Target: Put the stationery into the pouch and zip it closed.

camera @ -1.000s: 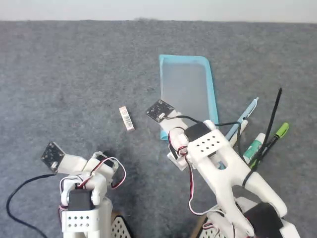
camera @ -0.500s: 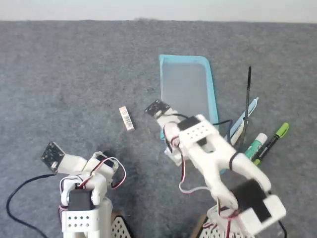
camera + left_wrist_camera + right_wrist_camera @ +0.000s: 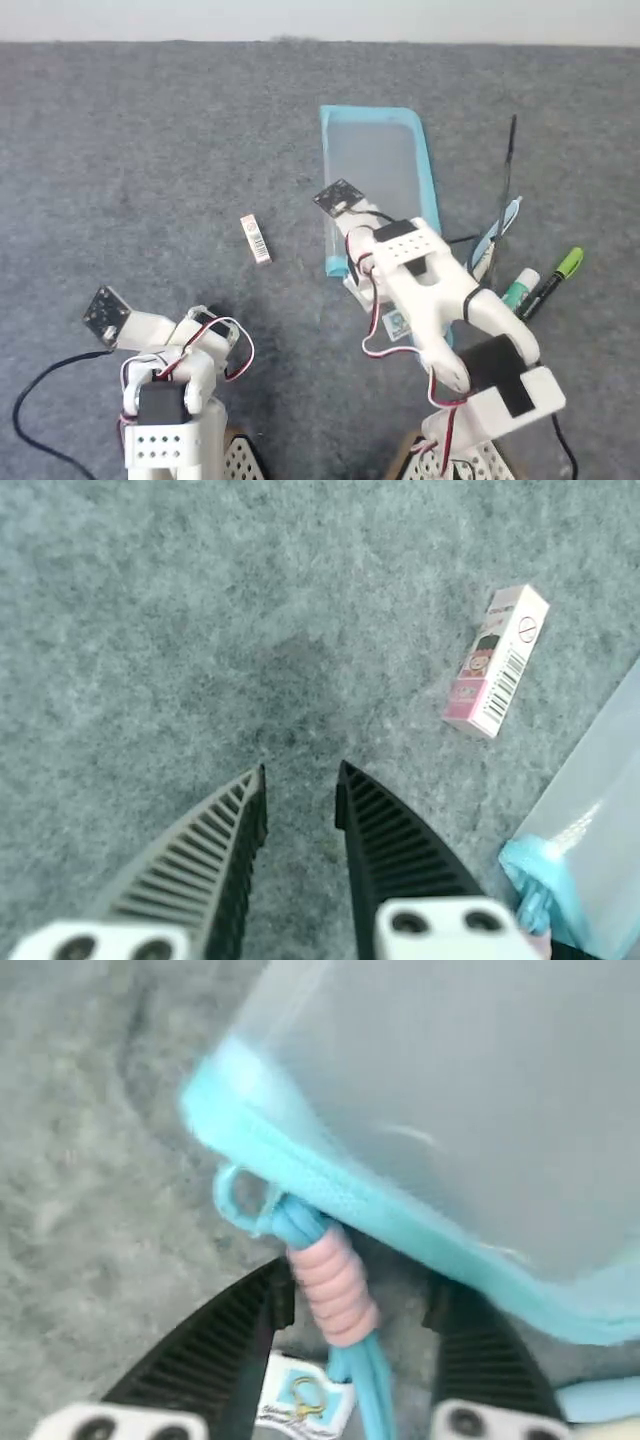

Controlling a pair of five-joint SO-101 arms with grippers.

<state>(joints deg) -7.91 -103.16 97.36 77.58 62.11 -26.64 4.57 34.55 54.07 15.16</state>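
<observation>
Pouch: there it is, the clear pouch (image 3: 375, 165) with blue trim, flat on the grey carpeted table (image 3: 150, 150), upper middle of the high view.
Zip pull: over to the right wrist view, where a blue cord with a pink bead (image 3: 335, 1285) hangs off the pouch's near corner.
Right gripper: the right gripper (image 3: 365, 1298) is right at that corner, fingers spread, one on each side of the pink bead, with a gap showing on one side.
Left gripper: the left gripper (image 3: 300, 780) is down at lower left in the high view, above bare carpet. Its fingers are slightly parted and hold nothing.
Small box: a pink-and-white box (image 3: 256, 239) lies alone left of the pouch, well apart from both grippers.
Pens: a bunch of pens (image 3: 535, 280), one with a green cap, lies just right of the pouch, outside it.
</observation>
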